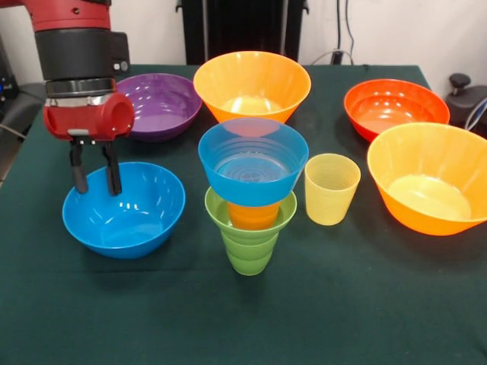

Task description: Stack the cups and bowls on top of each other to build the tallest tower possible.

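The tower [252, 194] stands near the middle of the worktop [358, 312], a little toward the near edge; its lowest piece is the green cup [248, 247], upright, with a small green bowl [283, 215] seated in its mouth, the orange cup [253, 216] set inside that, and the small translucent blue bowl [253, 160] on top, leaning slightly; just beside the tower, toward the right edge, the pale yellow cup [331, 188] stands alone and upright, apart from it. The gripper [96, 182] hangs over the far rim of the medium blue bowl [124, 209], which sits toward the left edge; its two black fingers [78, 173] are spread with a clear gap between them, holding nothing, their tips at about rim level. The purple bowl [161, 105] lies behind it toward the far left corner; one big orange bowl [252, 85] stands at the far edge, behind the tower; the red-orange bowl [396, 108] sits toward the far right corner; the other big orange bowl [432, 179] rests at the right edge, nearer than the red-orange one.
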`<state>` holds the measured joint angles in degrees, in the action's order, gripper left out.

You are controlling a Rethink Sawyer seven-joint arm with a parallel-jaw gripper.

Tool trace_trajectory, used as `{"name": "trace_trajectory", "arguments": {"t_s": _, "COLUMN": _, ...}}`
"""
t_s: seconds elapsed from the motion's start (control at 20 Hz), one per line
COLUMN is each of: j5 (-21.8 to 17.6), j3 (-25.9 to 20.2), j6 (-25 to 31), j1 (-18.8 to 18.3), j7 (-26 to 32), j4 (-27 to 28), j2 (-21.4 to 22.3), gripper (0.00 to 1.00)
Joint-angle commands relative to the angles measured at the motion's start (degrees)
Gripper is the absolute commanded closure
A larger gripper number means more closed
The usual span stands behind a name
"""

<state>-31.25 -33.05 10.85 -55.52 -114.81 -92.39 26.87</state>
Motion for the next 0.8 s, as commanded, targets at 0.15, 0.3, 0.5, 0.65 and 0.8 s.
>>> {"name": "trace_trajectory", "arguments": {"t_s": 0.15, "j5": -0.09, "j3": 1.54, "j6": 5.0, "j1": -1.1, "j7": 0.9, "j4": 0.39, "j2": -1.71, "gripper": 0.0}}
{"name": "trace_trajectory", "arguments": {"t_s": 0.3, "j5": 0.04, "j3": 1.06, "j6": 5.31, "j1": -1.88, "j7": 0.97, "j4": -1.12, "j2": -0.28, "gripper": 0.0}}
{"name": "trace_trajectory", "arguments": {"t_s": 0.5, "j5": 0.04, "j3": 1.37, "j6": 4.92, "j1": -1.61, "j7": 0.29, "j4": -0.86, "j2": -0.46, "gripper": 0.0}}
{"name": "trace_trajectory", "arguments": {"t_s": 0.65, "j5": 0.05, "j3": 1.4, "j6": 4.79, "j1": -1.65, "j7": 0.05, "j4": -0.93, "j2": -0.35, "gripper": 0.0}}
{"name": "trace_trajectory", "arguments": {"t_s": 0.8, "j5": 0.02, "j3": 0.86, "j6": 4.78, "j1": -2.65, "j7": 0.35, "j4": -2.26, "j2": 0.52, "gripper": 0.0}}
